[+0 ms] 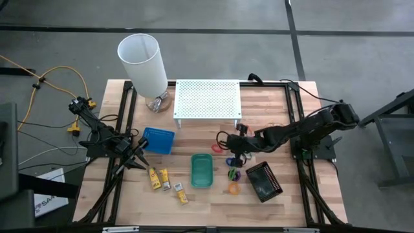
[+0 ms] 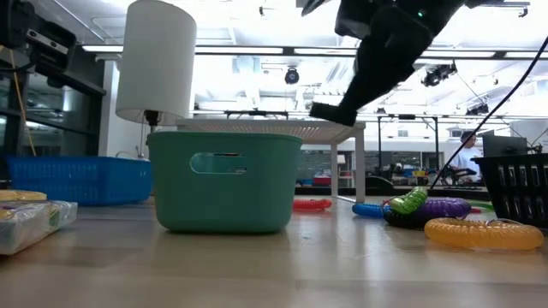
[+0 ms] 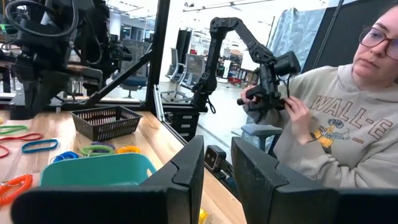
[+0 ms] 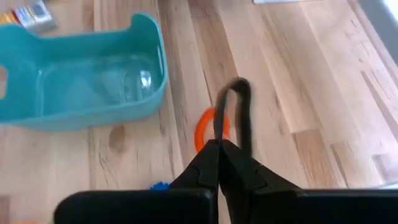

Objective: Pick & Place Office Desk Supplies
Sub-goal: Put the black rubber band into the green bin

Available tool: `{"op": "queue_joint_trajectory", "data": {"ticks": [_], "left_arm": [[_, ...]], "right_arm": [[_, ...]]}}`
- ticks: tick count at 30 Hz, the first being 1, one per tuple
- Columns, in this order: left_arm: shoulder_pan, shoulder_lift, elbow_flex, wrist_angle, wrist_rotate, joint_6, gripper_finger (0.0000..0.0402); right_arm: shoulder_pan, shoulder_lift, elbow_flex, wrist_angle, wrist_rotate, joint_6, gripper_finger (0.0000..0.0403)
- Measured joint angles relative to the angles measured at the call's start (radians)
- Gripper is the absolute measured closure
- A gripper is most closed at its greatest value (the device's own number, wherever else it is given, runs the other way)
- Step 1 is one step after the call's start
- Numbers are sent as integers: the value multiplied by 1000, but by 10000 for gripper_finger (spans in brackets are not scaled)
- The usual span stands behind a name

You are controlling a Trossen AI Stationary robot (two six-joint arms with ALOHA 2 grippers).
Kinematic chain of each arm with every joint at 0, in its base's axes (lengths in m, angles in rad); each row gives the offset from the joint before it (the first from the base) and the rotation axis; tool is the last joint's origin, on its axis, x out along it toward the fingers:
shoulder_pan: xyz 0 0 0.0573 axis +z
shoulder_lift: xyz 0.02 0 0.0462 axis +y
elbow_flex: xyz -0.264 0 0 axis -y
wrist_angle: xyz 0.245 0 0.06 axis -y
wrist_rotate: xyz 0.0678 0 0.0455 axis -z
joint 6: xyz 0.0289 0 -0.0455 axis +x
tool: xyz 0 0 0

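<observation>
Pale wooden table (image 1: 272,139) fills the high view, with the left gripper (image 1: 137,160) near its left edge, just beside a blue tray (image 1: 158,140). Three yellow-and-white blocks (image 1: 165,181) lie below that tray. A green tray (image 1: 202,170) sits mid-table, a black tray (image 1: 264,181) to its right, with purple (image 1: 234,173) and orange (image 1: 233,188) rings between them. The right gripper (image 1: 234,154) hangs just right of the green tray's upper end, near a red ring (image 1: 217,149). A white perforated shelf (image 1: 207,99) and a white cylindrical lamp (image 1: 143,63) stand at the far edge.

Low view: the green tray (image 2: 224,180) stands in the middle with the right gripper (image 2: 334,114) raised above the table behind it; coloured rings (image 2: 425,208) lie to the right.

Left wrist view: its two dark fingers (image 3: 189,168) stand narrowly apart around nothing, the green tray (image 3: 99,170) beyond them. A person (image 3: 339,124) sits past the table edge.

Right wrist view: the fingers (image 4: 208,163) are pinched on a thin dark loop (image 4: 236,106) that sticks up from the tips, above an orange-red ring (image 4: 203,129) on the wood, beside the empty green tray (image 4: 81,78).
</observation>
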Motion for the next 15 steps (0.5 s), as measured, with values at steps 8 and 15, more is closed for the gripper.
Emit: {"op": "queue_joint_trajectory", "data": {"ticks": [8,15], "left_arm": [[0,0,0,0,0,0,323],[0,0,0,0,0,0,323]], "right_arm": [[16,0,-1,72,-10,-59,400],[20,23,-1,241,-56,-105,400]]}}
